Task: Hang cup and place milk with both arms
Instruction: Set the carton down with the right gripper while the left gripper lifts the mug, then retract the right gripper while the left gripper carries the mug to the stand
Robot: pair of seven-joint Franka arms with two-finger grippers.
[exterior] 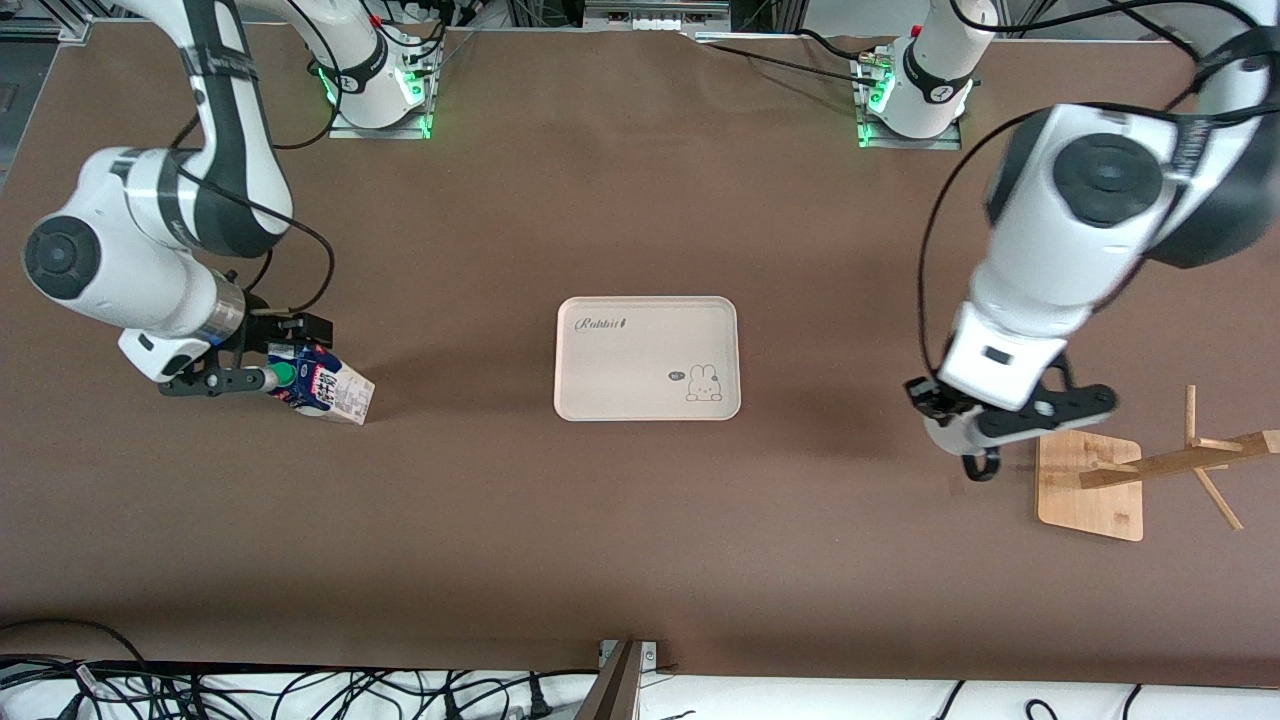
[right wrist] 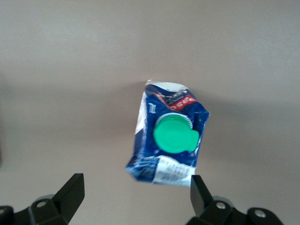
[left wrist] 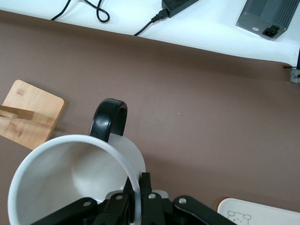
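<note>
- The cup [left wrist: 70,178] is off the table in the left gripper [exterior: 985,425], whose fingers pinch its rim beside the wooden rack [exterior: 1150,468]; the black handle [left wrist: 108,118] sticks out free.
- I judge the ceramic stiff, glossy and breakable, so the rim pinch could slip; the handle loop is what should go over a peg.
- The milk [exterior: 325,387] stands on the brown table [exterior: 640,540] toward the right arm's end, well apart from the cream tray [exterior: 647,358].
- The right gripper [exterior: 255,372] sits by its green cap [right wrist: 174,134], fingers spread wide and not touching it.
- The carton looks light and crushable; its flat sides suit a gentle grip.
</note>
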